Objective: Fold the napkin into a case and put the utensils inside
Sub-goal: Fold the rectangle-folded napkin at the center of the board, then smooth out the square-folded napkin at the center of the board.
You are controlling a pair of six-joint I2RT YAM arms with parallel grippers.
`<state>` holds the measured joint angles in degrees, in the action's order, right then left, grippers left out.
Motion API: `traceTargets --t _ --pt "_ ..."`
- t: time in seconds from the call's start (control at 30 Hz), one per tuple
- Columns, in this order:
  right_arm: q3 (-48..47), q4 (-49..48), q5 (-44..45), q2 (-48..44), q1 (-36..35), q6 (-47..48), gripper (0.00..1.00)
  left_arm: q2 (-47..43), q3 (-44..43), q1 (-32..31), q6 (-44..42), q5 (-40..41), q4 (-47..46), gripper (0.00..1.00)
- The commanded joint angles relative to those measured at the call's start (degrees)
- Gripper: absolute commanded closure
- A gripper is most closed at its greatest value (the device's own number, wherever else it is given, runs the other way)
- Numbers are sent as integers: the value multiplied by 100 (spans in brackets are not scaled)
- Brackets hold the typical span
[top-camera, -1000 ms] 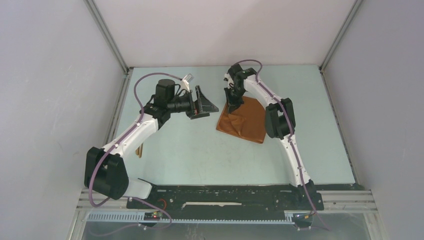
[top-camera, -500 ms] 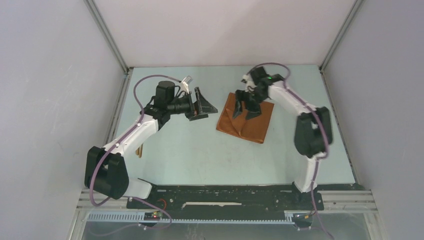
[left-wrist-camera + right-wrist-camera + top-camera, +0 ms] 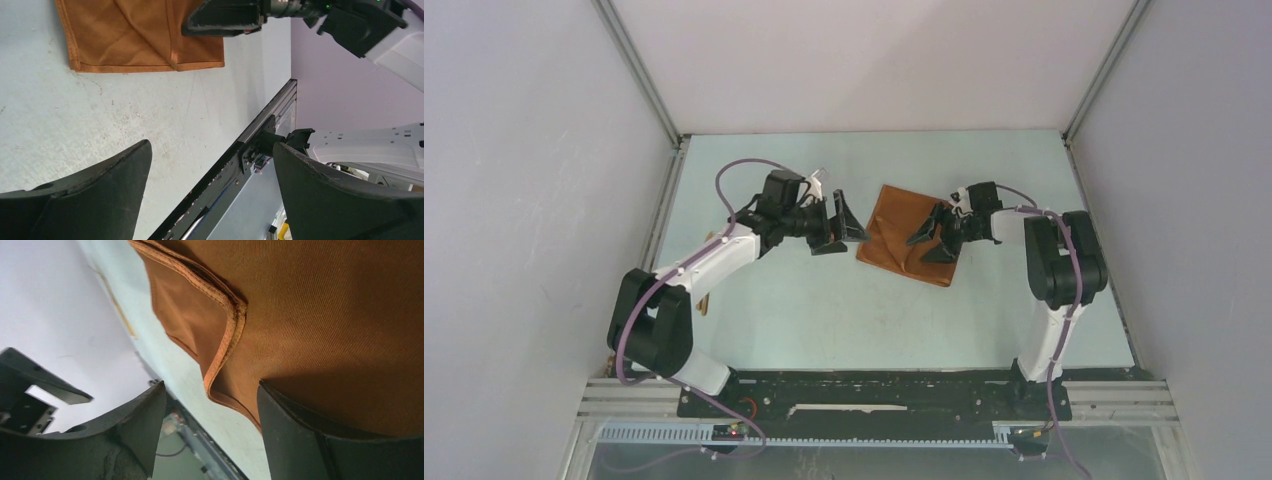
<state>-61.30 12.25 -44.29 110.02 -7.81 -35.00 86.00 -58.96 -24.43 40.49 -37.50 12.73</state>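
Note:
The rust-orange napkin (image 3: 902,238) lies on the table, partly folded, with a hemmed flap (image 3: 200,305) lying over its main layer. It also shows in the left wrist view (image 3: 140,35). My right gripper (image 3: 931,238) is open and low at the napkin's right part; both fingers are over the cloth. My left gripper (image 3: 844,226) is open and empty just left of the napkin, not touching it. The wooden utensils (image 3: 706,298) peek out beside my left arm at the left edge of the table.
Grey walls close in the table on the left, back and right. A black rail (image 3: 874,385) with the arm bases runs along the near edge. My right gripper shows at the top of the left wrist view (image 3: 225,17).
My right arm swung from the napkin's far corner round to its right side and is still low over it. My left gripper moved right and down, closer to the napkin.

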Motion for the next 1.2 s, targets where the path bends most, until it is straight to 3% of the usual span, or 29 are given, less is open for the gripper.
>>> traceTargets --t 0.0,0.3,0.77,1.17 --pt "50 -1677 -579 333 129 -942 26 -118 -367 -95 -94 222 40 2" --pt "272 -2757 -987 666 184 -1761 37 -210 -406 -115 -133 261 176 3" --pt "313 -2324 -507 649 -27 -1762 37 -395 -452 -115 -189 225 258 3" --pt "514 -2510 -479 616 -42 -1924 36 -523 -434 -116 -252 225 335 3"
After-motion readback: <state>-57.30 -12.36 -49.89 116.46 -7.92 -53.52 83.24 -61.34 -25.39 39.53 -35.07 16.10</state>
